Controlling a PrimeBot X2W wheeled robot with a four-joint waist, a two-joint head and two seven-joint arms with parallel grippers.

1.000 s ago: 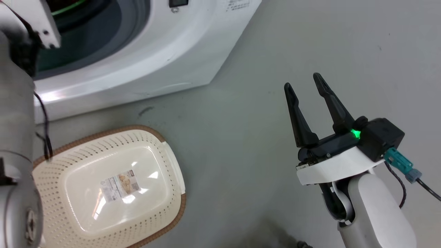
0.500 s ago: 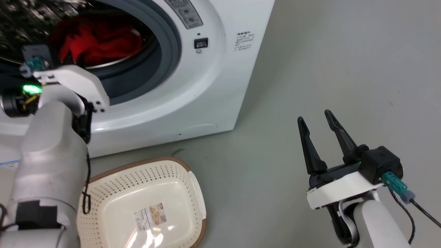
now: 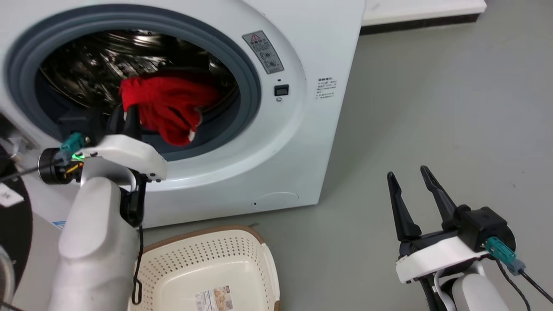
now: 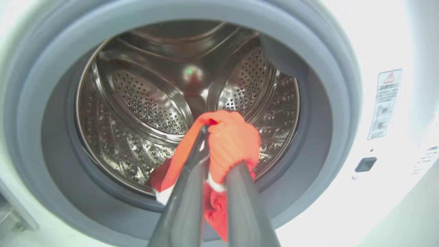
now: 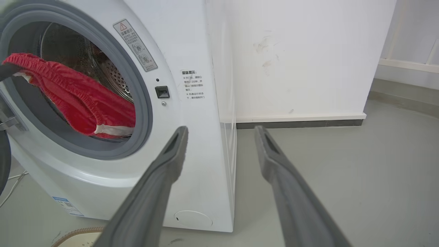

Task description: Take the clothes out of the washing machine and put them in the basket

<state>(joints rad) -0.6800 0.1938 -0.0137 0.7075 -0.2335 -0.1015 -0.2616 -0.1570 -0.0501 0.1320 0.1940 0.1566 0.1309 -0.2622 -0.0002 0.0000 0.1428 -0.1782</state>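
We take the large white front-loading washing machine (image 3: 302,129), its round porthole uncovered, as the reference for all positions. The left gripper (image 4: 214,144), two long dark fingers on a pale arm, reaches into the mouth of the porthole. Its fingers are pressed together on a bright red soft fabric garment (image 3: 168,108) with white trim. The garment is bunched around the fingertips and hangs from them. Its lower folds fall toward the grey rubber ring (image 3: 255,86) at the bottom of the opening, in front of the perforated steel drum (image 4: 137,103). In the right wrist view we note a gathered red hem and a white stripe stretched across the lower half of the opening. A small cream-white plastic basket (image 3: 203,231) with perforated sides and a brown woven-look rim stands on the grey floor (image 3: 432,108). It sits just in front of the machine's base, below the porthole, and a printed sticker (image 3: 214,298) shows on its bottom. A grey warning label (image 3: 263,52) sits on the front panel beside the upper edge of the ring. The right gripper (image 3: 408,171) hangs above the floor beyond the machine's label-side corner, well apart from the machine and the basket. Its two fingers are spread apart, and in the right wrist view the tips point toward that corner and the white wall (image 5: 291,51) behind it.
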